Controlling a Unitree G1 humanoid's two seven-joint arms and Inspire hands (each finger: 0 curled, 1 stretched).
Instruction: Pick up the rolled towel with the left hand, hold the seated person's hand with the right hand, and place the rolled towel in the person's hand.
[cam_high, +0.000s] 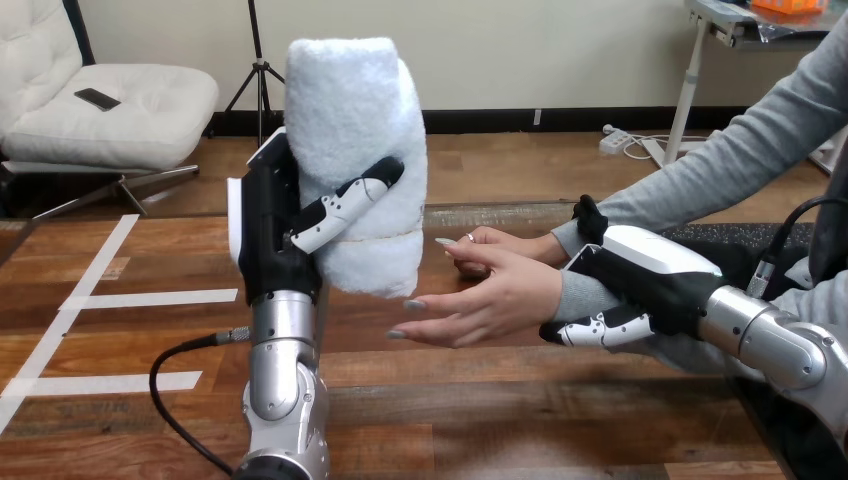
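Observation:
My left hand stands upright left of centre, its fingers and thumb curled round a white rolled towel that it holds on end, well above the table. To the right, the person's hand reaches in from the right, open, fingers pointing left, just below and right of the towel's lower end. My right hand is wrapped round the person's wrist from the right, thumb underneath and fingers curled over the far side of the grey sleeve. A second hand of the person lies behind the open one.
The wooden table runs across the lower view. A dark mat lies on it at the right, under the person's forearm. A black cable loops beside my left forearm.

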